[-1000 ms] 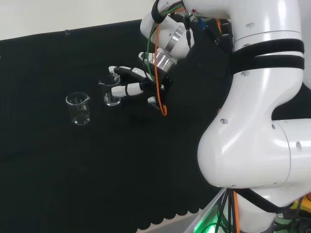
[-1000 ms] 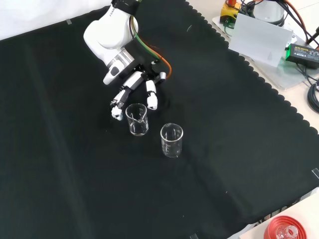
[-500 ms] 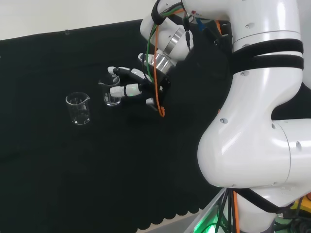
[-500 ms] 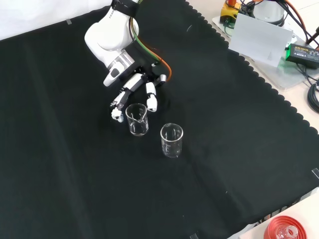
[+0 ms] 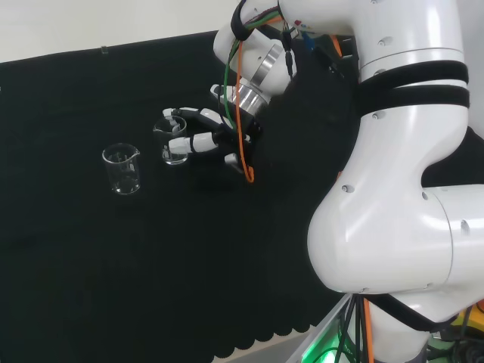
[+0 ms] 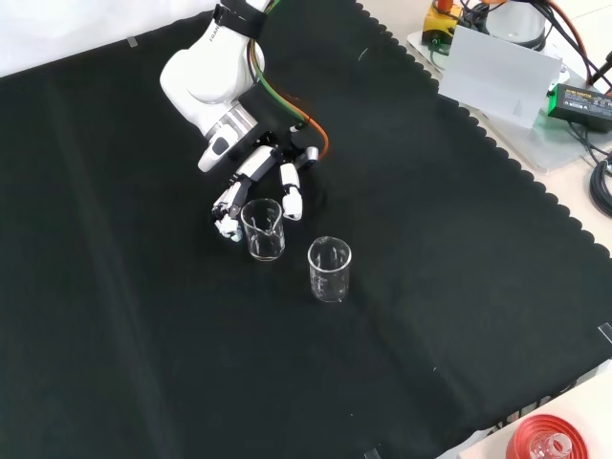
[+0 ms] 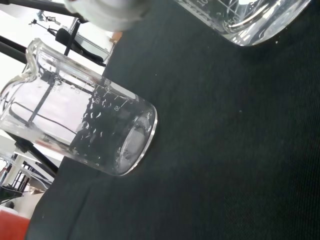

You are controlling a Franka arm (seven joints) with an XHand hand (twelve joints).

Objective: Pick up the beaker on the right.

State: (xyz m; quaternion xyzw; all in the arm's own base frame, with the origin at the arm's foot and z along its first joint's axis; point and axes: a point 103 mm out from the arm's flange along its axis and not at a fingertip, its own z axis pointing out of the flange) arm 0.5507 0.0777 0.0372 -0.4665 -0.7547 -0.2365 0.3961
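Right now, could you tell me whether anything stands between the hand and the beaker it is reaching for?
Nothing visible does. The hand has its fingers spread around the near beaker; the other beaker stands apart, beyond it.

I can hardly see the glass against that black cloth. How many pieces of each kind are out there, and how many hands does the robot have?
Beakers: 2, one by the hand and one standing apart
Hands: 1
Cloths: 1
Total: 4
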